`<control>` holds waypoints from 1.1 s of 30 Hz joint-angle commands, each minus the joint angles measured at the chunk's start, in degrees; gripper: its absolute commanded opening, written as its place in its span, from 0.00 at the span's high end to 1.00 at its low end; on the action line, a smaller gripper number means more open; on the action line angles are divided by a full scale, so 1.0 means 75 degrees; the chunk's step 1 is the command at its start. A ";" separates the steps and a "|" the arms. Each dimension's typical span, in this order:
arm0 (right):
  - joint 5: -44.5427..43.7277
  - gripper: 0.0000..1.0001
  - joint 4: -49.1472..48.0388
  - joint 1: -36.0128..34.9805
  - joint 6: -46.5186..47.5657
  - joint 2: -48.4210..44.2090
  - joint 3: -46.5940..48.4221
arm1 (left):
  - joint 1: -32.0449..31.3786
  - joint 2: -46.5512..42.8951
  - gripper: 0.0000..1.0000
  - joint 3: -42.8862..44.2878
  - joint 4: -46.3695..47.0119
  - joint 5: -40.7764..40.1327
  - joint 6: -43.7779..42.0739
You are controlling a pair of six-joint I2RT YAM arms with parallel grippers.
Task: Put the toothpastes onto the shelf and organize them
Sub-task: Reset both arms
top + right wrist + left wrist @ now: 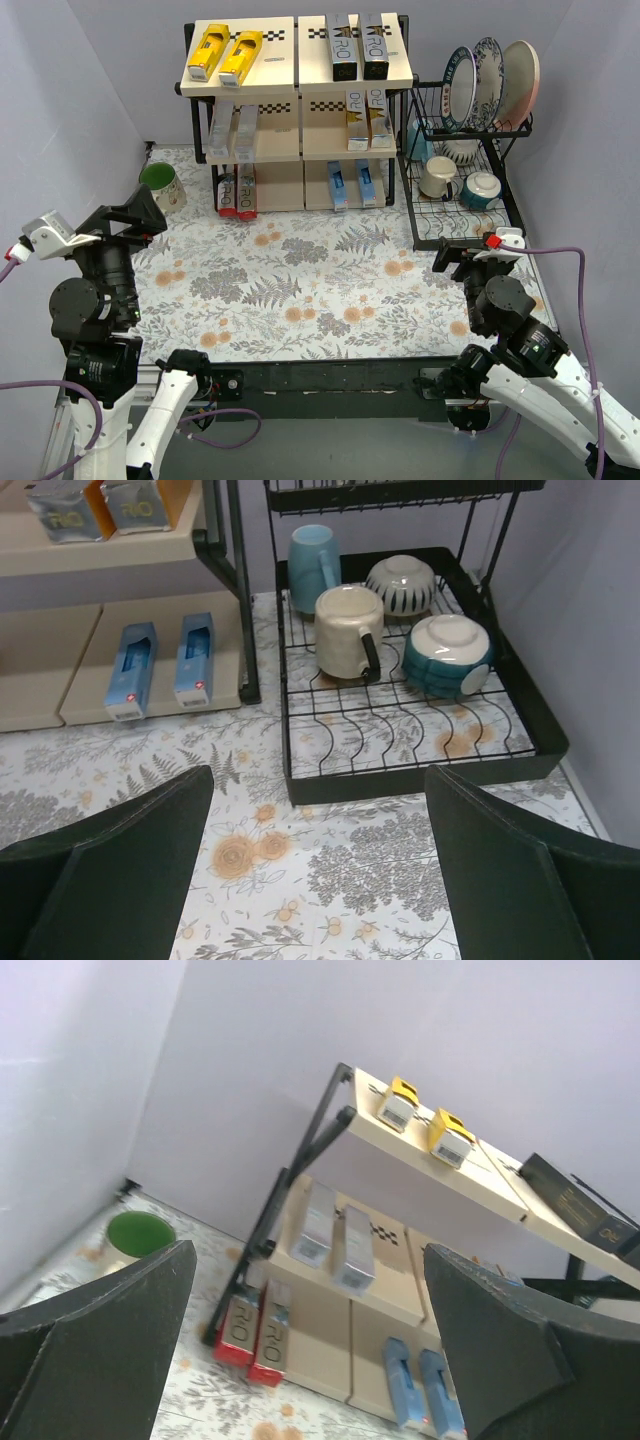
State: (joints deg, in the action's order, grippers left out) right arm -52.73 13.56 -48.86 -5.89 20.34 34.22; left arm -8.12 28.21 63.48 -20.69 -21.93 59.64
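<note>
Spread wide and gripping nothing, the left tool [140, 215] and right tool [465, 255] hang over the near half of the floral-patterned table [300, 280]. Beyond them, the toothpastes [232, 132] lie in pairs on the shelf [300, 108]. The top tier holds yellow cartons [225, 55] and black cartons [358, 45]. Silver-grey cartons [333, 1228] and what appear to be gold-and-white cartons [365, 118] share the middle tier, with red cartons [236, 190] and blue cartons [165, 665] at the bottom. A dish rack [462, 205] stands just right of the shelf.
</note>
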 commanded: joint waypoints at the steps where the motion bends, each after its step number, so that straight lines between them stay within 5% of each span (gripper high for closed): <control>1: -0.0703 0.05 -0.0530 -0.0001 0.0702 -0.0169 0.0465 | -0.0077 0.0036 0.02 0.0254 -0.0792 -0.0777 -0.0850; 33: -0.0411 0.05 -0.1023 -0.0001 0.0926 0.0687 0.0758 | -0.0441 -0.0444 0.02 -0.0449 -0.0265 -0.1001 -0.1213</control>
State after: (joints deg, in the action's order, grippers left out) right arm -55.75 8.99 -48.88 0.49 24.58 37.41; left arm -11.14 25.45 60.60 -23.64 -28.60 51.35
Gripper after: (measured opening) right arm 0.952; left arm 0.981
